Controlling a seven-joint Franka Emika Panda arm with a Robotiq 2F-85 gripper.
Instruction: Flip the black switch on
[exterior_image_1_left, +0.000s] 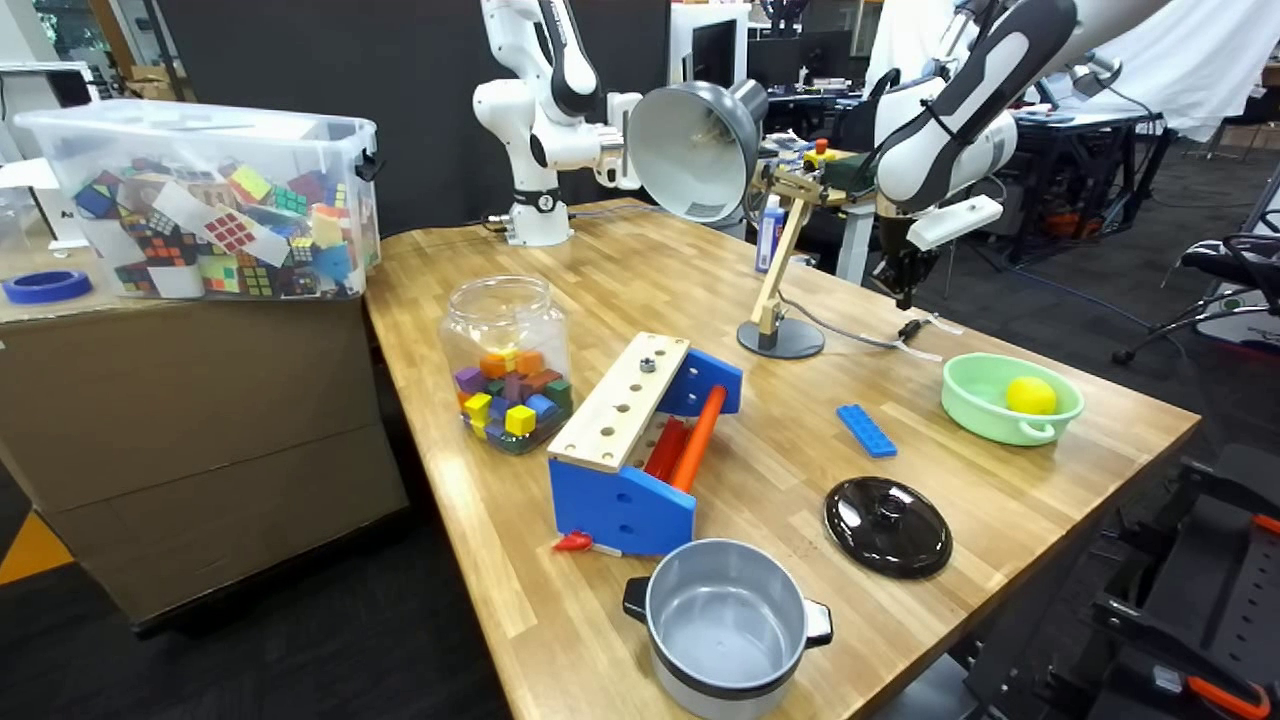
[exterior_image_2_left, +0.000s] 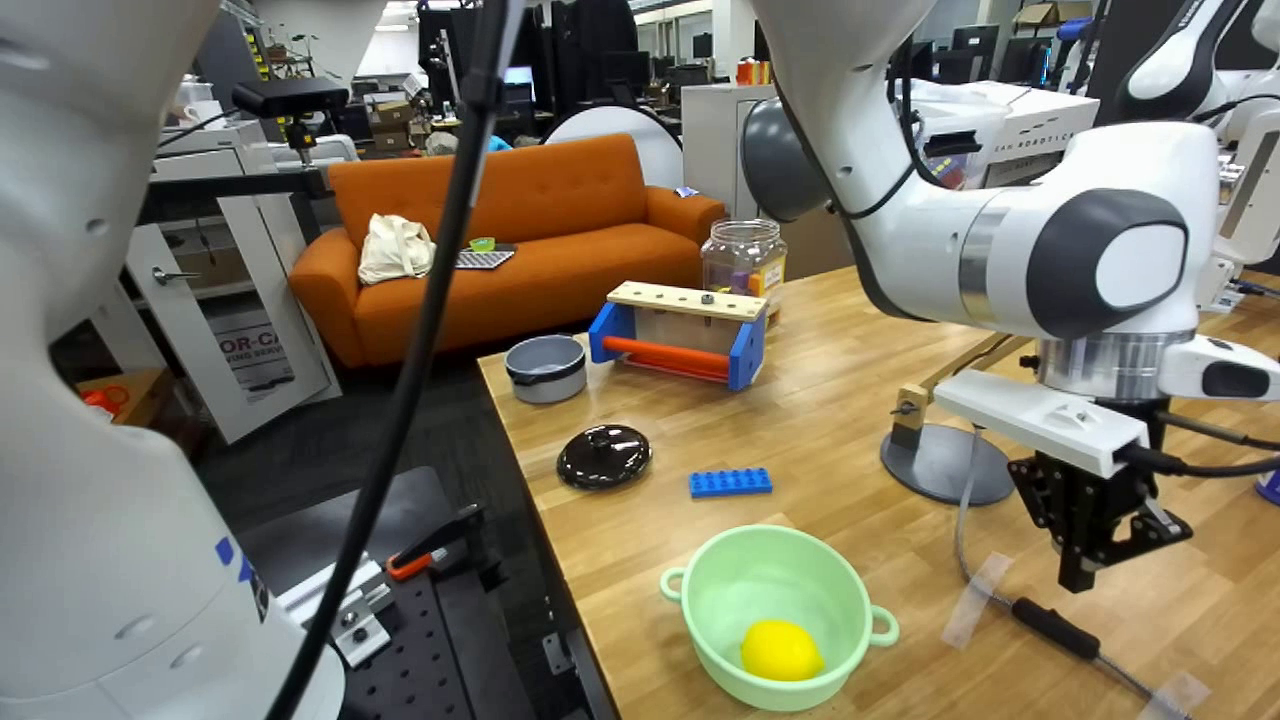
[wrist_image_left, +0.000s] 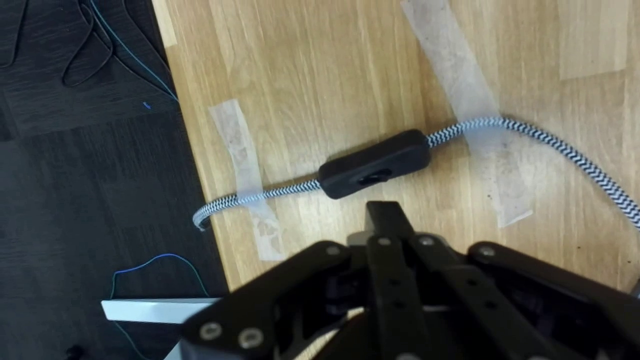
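The black switch (wrist_image_left: 382, 159) is a small oblong block on a black-and-white braided cord, lying on the wooden table near its edge. Its rocker shows on the side nearer my gripper in the wrist view. The switch also shows in both exterior views (exterior_image_1_left: 910, 330) (exterior_image_2_left: 1055, 628). My gripper (wrist_image_left: 390, 215) is shut and empty, with its fingertips together. In the wrist view the tips appear just below the switch, apart from it. In both exterior views the gripper (exterior_image_1_left: 905, 290) (exterior_image_2_left: 1076, 575) points down and hangs above the table by the switch.
Clear tape strips (wrist_image_left: 245, 165) hold the cord on both sides of the switch. The desk lamp (exterior_image_1_left: 785, 338) stands nearby. A green bowl (exterior_image_2_left: 765, 560) with a yellow lemon, a blue brick (exterior_image_2_left: 730, 482), a black lid (exterior_image_2_left: 603, 457), a grey pot and a toy bench share the table.
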